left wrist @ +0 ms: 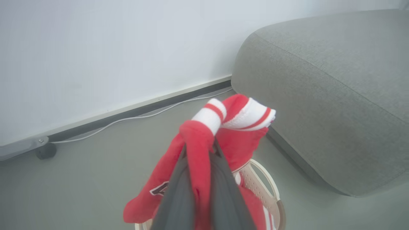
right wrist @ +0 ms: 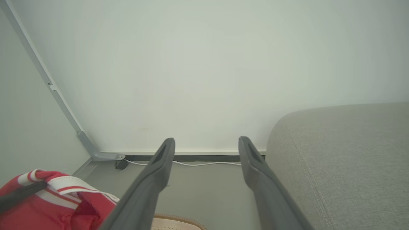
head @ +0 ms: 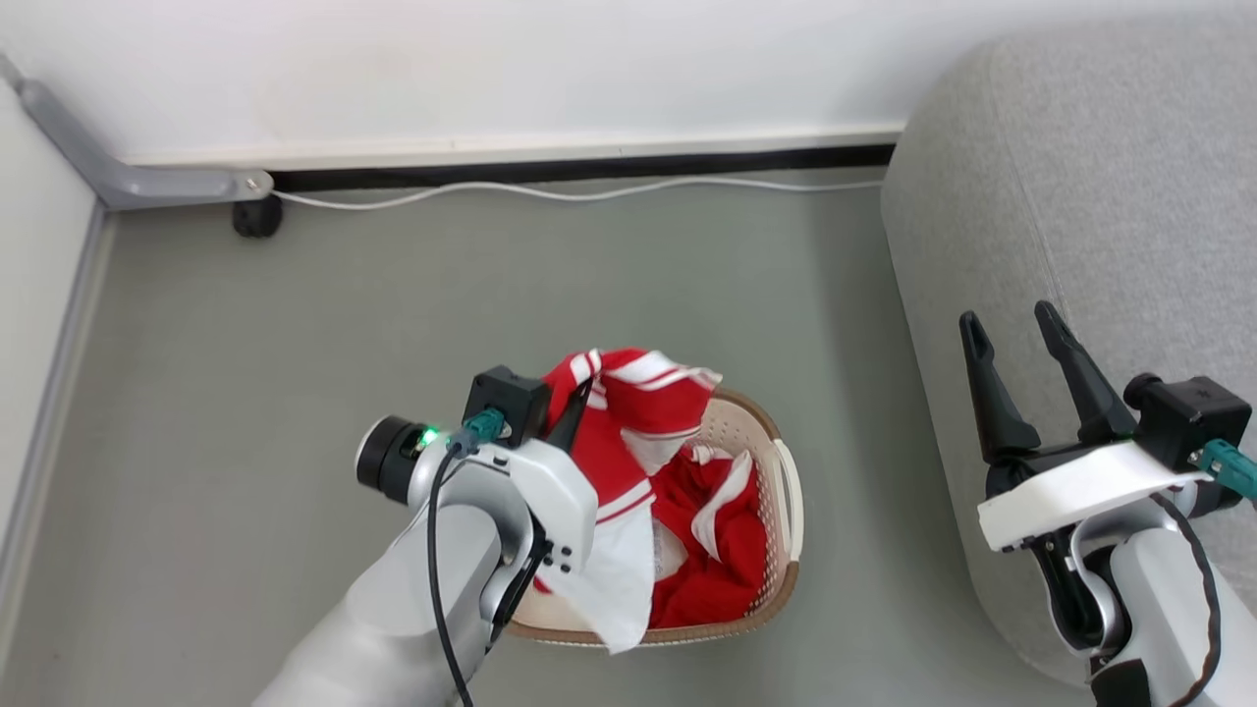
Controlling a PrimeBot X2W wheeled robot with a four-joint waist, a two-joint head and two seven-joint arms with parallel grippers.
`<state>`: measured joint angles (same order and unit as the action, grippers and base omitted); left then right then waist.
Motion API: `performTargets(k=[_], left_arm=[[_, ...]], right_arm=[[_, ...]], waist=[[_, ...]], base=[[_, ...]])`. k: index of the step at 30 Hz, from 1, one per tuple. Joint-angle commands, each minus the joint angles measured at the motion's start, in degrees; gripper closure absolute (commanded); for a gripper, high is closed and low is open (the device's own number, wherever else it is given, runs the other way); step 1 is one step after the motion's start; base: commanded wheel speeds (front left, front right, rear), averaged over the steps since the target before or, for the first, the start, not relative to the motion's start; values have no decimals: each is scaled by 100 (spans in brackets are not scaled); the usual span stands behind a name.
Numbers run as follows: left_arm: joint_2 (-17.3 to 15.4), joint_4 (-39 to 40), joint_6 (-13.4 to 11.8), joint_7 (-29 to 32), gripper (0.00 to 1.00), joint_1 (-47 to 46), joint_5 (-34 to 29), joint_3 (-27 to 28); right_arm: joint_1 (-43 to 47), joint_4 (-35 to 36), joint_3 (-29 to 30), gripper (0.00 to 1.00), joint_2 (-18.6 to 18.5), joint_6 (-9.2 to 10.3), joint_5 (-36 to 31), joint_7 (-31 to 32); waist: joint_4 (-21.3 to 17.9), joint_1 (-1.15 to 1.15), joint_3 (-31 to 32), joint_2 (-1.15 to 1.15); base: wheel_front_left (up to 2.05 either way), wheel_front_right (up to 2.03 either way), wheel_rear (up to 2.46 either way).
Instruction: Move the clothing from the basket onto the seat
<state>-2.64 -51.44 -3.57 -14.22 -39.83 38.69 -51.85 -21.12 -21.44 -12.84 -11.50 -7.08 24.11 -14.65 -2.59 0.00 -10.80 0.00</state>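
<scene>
The cream basket (head: pixel 788 491) sits on the floor, left of the grey seat (head: pixel 1080 196). My left gripper (head: pixel 579 398) is shut on a red garment with white stripes (head: pixel 643 388), lifted above the basket, its white lower part draping over the near rim. In the left wrist view the fingers (left wrist: pixel 179 195) pinch the red fabric (left wrist: pixel 230 124), with the basket rim (left wrist: pixel 271 195) below and the seat (left wrist: pixel 335 89) to the right. A second red garment (head: pixel 717 550) lies inside the basket. My right gripper (head: pixel 1011 329) hangs open over the seat's edge, fingers (right wrist: pixel 159 166) empty, beside the seat (right wrist: pixel 345 166).
A white cable (head: pixel 550 191) runs along the baseboard at the wall. A grey metal frame leg with a black caster (head: pixel 257 216) stands in the far left corner. Grey floor (head: pixel 393 314) surrounds the basket.
</scene>
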Motion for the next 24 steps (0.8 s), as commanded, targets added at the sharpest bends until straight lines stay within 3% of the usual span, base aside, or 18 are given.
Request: performTargets(k=[1, 8, 16, 24], left_arm=[[-123, 225, 9, -76, 100, -193, -99, 248], [-330, 1099, 135, -77, 100, -269, -446, 827], [-554, 1740, 289, -77, 100, -488, -601, 1042], [-803, 2454, 278, 191, 100, -879, -661, 1067]], right_arm=[[87, 93, -47, 0, -14, -41, -65, -35], [222, 42, 20, 0, 16, -41, -105, -35], [301, -1, 36, 0, 48, -41, -131, -35], [364, -57, 1, 0, 70, -41, -124, -35]], waist=[[109, 0, 137, 0], [230, 0, 310, 0], [288, 0, 418, 0], [277, 0, 459, 0]], base=[[0, 0, 0], [0, 0, 0], [0, 0, 0], [0, 0, 0]])
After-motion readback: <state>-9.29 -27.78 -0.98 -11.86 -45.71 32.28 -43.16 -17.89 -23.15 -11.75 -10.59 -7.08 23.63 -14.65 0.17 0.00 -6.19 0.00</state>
